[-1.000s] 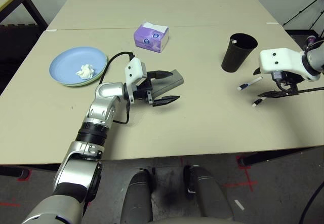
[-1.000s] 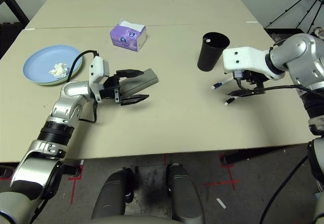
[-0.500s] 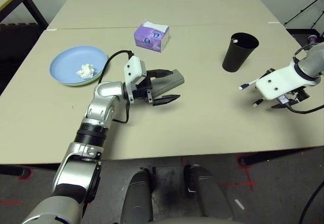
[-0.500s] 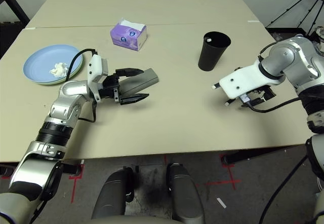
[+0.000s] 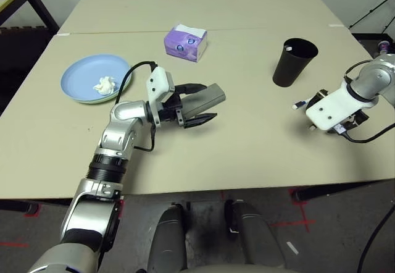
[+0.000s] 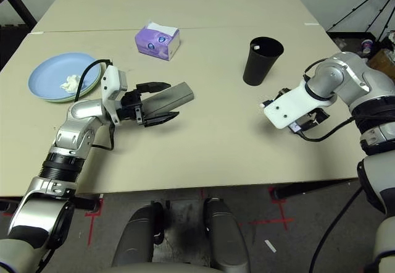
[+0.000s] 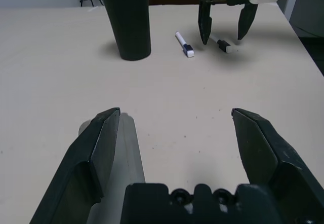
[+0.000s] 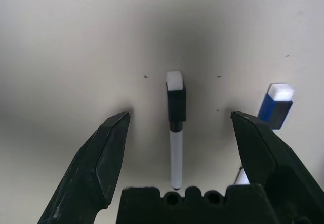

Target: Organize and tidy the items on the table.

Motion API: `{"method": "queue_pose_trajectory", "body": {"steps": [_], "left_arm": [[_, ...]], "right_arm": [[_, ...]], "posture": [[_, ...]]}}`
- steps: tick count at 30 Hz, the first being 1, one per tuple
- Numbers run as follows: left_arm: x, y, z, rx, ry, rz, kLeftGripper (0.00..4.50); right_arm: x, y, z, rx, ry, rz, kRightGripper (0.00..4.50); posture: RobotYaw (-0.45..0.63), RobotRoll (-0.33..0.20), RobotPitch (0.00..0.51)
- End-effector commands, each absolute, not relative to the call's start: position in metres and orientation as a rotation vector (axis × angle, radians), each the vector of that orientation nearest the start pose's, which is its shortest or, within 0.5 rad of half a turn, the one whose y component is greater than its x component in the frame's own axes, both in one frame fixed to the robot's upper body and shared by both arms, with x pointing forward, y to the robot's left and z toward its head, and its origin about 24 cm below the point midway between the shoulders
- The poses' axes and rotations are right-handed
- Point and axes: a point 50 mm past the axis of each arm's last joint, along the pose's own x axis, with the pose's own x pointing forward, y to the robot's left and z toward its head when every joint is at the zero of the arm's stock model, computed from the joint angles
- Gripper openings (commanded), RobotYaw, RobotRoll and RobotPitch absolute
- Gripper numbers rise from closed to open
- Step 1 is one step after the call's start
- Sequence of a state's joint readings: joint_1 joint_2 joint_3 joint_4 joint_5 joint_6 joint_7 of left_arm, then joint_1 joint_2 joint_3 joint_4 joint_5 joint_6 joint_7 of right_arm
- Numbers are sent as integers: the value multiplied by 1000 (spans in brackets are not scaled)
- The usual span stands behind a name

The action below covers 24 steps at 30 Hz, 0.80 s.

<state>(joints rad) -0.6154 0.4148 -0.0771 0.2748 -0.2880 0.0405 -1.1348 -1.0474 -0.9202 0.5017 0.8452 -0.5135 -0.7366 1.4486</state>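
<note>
1. Right gripper [image 8: 174, 148]: you see its two black fingers spread wide and pointing down at the table [image 5: 234, 57], straddling a white pen with a black cap [image 8: 175, 133]. The pen lies between the fingertips, touching neither.
2. Second white pen, blue-capped [image 8: 276, 107]: it lies just beside the first, outside the right finger. In the left wrist view the two pens rest near the black cup [image 7: 129, 21].
3. Left gripper [image 7: 174, 148]: its fingers are released and wide apart. One finger lies against the grey oblong glasses case [image 5: 200, 99], which rests on the table beside it; nothing is grasped.
4. Blue round plate [image 5: 83, 75]: it sits on a green plate whose rim shows beneath it, on the robot's left, with a crumpled white tissue [image 5: 104, 86] on it. A purple tissue box [image 5: 184, 42] stands near the table seam.
5. Step in hand, as a judgement: you are about to pick up the black-capped pen, probably for the cup.
6. Next move: lower until the fingertips reach the tabletop, then close squarely across the barrel. Keep the right finger clear of the blue-capped pen, since a nudge could roll it away.
</note>
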Motion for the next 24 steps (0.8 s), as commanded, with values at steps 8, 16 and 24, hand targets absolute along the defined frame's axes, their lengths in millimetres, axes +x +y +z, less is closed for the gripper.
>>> {"method": "queue_pose_trajectory", "body": {"steps": [8, 16, 24], "left_arm": [[320, 144, 159, 299, -172, -1217, 4484], [320, 145, 161, 306, -175, -1214, 4484], [319, 144, 163, 312, -176, -1222, 4500]], "right_arm": [[336, -257, 183, -1731, 682, 1447, 4500], [334, -260, 180, -1733, 707, 1470, 4500], [329, -264, 176, -1733, 753, 1508, 4113]], "posture": [[-32, 0, 208], [-30, 0, 208], [-31, 0, 207]]}}
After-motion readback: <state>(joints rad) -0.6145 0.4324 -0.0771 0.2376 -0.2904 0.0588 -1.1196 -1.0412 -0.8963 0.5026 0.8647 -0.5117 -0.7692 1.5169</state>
